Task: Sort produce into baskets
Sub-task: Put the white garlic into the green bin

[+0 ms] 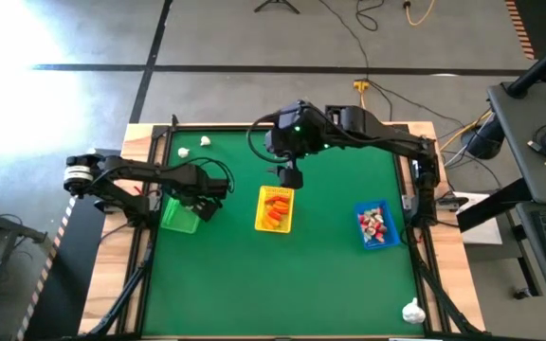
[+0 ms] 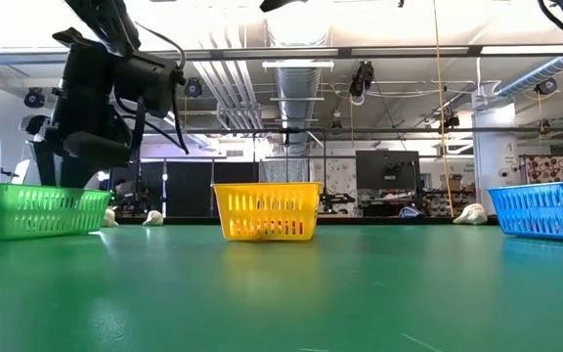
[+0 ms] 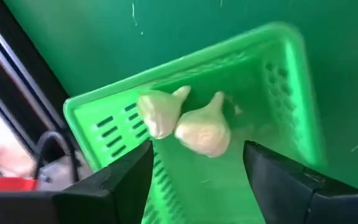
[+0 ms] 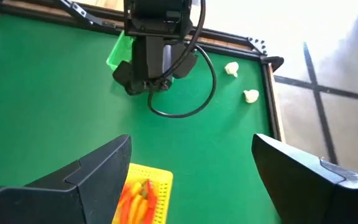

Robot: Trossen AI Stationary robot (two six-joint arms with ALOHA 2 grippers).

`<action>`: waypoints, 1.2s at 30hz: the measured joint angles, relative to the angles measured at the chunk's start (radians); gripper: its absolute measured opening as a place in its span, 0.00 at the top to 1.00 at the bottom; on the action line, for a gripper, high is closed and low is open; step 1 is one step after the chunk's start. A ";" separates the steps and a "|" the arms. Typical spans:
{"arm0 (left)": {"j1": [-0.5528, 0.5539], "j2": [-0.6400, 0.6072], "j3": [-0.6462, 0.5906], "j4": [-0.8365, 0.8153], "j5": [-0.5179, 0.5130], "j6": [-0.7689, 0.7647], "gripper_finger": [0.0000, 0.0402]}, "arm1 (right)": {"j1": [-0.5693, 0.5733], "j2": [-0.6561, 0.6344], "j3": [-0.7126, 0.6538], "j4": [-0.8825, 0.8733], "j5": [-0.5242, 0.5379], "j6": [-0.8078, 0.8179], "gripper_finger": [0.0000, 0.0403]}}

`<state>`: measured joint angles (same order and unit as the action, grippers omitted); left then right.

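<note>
My left gripper (image 1: 202, 204) (image 3: 194, 180) hangs open and empty over the green basket (image 1: 178, 214) (image 3: 272, 68), where two cream garlic pieces (image 3: 185, 121) lie on the bottom. My right gripper (image 1: 290, 178) (image 4: 194, 180) is open and empty above the far end of the yellow basket (image 1: 275, 208) (image 4: 143, 198), which holds orange pieces (image 1: 275, 212). The blue basket (image 1: 374, 225) holds red-and-white pieces (image 1: 373, 224). Two cream pieces (image 1: 205, 142) (image 1: 183, 152) lie on the mat at the far left; they also show in the right wrist view (image 4: 230, 69) (image 4: 250, 96).
Another cream piece (image 1: 412, 310) lies at the table's near right corner. The mat has a raised dark frame (image 1: 413, 189) around it. In the low view the green (image 2: 32, 210), yellow (image 2: 265, 210) and blue (image 2: 545, 208) baskets stand in a row, with open mat in front.
</note>
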<state>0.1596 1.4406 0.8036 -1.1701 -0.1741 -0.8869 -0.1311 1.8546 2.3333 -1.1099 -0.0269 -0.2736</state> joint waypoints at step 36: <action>0.646 -0.019 -0.018 0.448 -0.373 -0.563 0.42 | -0.048 -0.061 0.003 -0.007 0.002 -0.060 0.19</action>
<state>0.8060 1.4220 0.7851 -0.7221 -0.5473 -1.4501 -0.1790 1.7940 2.3363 -1.1168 -0.0252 -0.3334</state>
